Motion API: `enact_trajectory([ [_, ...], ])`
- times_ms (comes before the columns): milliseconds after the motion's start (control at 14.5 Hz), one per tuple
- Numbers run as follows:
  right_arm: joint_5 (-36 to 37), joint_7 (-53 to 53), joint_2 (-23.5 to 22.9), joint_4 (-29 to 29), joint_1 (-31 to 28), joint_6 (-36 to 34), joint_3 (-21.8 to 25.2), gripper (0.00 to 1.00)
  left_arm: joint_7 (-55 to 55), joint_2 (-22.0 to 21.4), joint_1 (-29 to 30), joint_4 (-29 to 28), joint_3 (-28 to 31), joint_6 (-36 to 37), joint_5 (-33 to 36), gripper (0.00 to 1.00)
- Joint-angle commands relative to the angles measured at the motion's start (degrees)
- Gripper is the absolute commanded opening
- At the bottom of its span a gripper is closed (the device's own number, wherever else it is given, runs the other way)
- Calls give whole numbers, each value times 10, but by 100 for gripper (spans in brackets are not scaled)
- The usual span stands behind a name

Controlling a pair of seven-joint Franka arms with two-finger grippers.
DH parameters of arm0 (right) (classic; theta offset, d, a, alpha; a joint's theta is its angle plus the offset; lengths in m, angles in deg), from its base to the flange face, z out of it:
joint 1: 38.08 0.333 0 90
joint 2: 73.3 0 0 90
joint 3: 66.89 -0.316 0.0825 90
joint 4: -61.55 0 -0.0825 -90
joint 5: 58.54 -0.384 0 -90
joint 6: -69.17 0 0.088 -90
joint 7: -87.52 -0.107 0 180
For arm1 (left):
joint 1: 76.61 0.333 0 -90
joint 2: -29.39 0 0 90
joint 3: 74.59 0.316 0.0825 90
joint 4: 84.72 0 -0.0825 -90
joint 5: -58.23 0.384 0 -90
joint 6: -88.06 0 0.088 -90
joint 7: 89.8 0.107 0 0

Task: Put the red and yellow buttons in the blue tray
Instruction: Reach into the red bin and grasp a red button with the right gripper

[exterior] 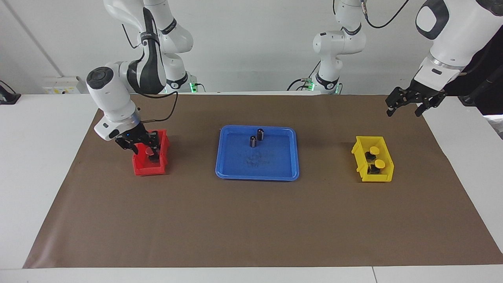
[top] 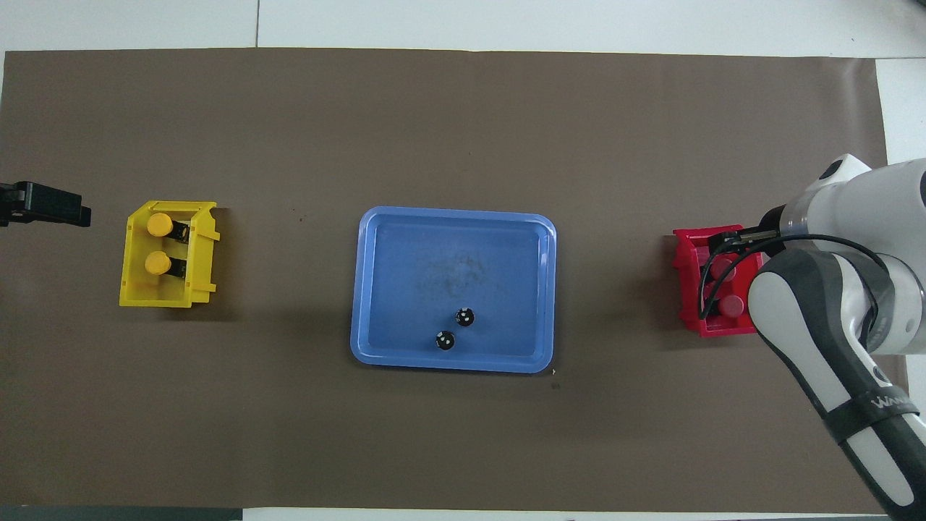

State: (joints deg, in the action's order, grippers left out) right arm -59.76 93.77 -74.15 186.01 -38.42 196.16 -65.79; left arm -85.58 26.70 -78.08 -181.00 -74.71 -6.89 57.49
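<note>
From the facing view, the right pincer (exterior: 143, 148) is coming down above the red bin (exterior: 151, 168) at the right arm's end of the counter (exterior: 47, 157), its fingers not yet closed on a red button (exterior: 149, 151). The left pincer (exterior: 408, 106) hangs with its fingers spread wide over the brown mat (exterior: 251, 220), at the left arm's end, while that arm waits. Two yellow buttons (exterior: 374, 151) sit in the yellow bin (exterior: 373, 177). The blue tray (exterior: 257, 173) lies between the bins and holds two dark cylinders (exterior: 260, 134).

From overhead, the right arm covers part of the red bin (top: 687, 318); two red caps (top: 732, 306) show in it. The yellow buttons (top: 158, 225) lie one farther from the robots than the other. The blue tray (top: 376, 289) has the cylinders (top: 465, 316) near its robot-side rim.
</note>
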Motion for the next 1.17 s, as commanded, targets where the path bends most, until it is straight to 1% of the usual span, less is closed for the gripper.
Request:
enact_trajectory([
  [0,-9,1,16,42,-1,34,0,64,-2,-7,4,-3,-1,6,-6,100],
  [206,-9,2,16,54,-3,45,0,63,-2,-7,4,-4,-1,6,-6,100],
  [275,-9,3,16,62,-3,51,0,61,-2,-7,4,-4,-1,6,-6,100],
  [482,-9,3,24,90,-4,79,0,60,-2,-7,4,-3,-1,6,-6,100],
  [757,-9,4,27,101,-4,87,0,56,-2,-7,4,-3,-1,6,-6,100],
  [826,-9,7,27,101,-4,87,0,51,-2,-7,4,-3,-1,6,-6,100],
  [963,-8,15,27,96,-5,81,0,36,-2,-7,4,-3,-1,6,-6,100],
  [1032,-7,16,25,87,-4,73,0,30,-2,-7,5,-3,-1,6,-6,100],
  [1101,-6,15,23,73,-4,57,0,27,-2,-7,4,-4,-1,6,-6,100],
])
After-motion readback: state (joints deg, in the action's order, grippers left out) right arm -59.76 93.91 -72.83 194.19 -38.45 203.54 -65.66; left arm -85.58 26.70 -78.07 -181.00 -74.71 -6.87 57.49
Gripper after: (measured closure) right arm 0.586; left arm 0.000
